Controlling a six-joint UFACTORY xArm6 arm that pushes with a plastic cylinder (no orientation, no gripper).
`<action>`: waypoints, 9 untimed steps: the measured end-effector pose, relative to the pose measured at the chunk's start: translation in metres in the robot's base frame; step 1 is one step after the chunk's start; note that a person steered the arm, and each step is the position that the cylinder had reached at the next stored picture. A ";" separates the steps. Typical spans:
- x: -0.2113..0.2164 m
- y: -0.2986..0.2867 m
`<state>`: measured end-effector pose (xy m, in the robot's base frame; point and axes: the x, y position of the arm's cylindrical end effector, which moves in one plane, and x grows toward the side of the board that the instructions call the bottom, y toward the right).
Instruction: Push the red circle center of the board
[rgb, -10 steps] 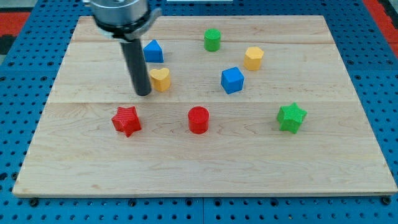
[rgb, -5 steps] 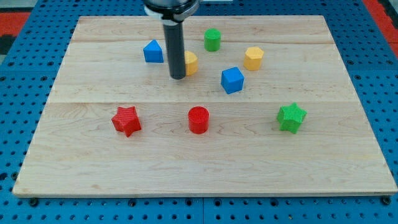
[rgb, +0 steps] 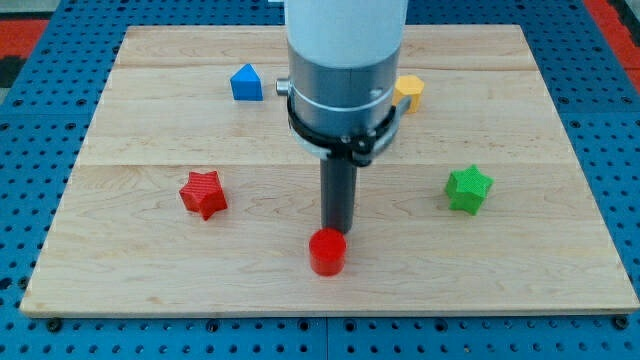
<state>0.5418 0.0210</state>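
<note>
The red circle (rgb: 327, 252) is a short red cylinder standing on the wooden board (rgb: 150, 250), below the board's middle and near the view's bottom edge. My tip (rgb: 336, 229) stands right at its upper side, touching it or nearly so. The rod and the arm's wide grey body rise above it and hide the board's upper middle.
A red star (rgb: 203, 193) lies to the left of the tip. A green star (rgb: 468, 189) lies to the right. A blue block (rgb: 246, 83) sits at the upper left. A yellow block (rgb: 408, 90) peeks out to the right of the arm.
My tip has swept from the upper left, past the yellow heart, down to the red circle. The red circle has slid toward the view's bottom. The arm now hides the green, blue cube and yellow heart blocks.
</note>
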 end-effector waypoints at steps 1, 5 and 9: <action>0.021 0.058; 0.022 0.006; -0.052 -0.086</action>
<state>0.4895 -0.0650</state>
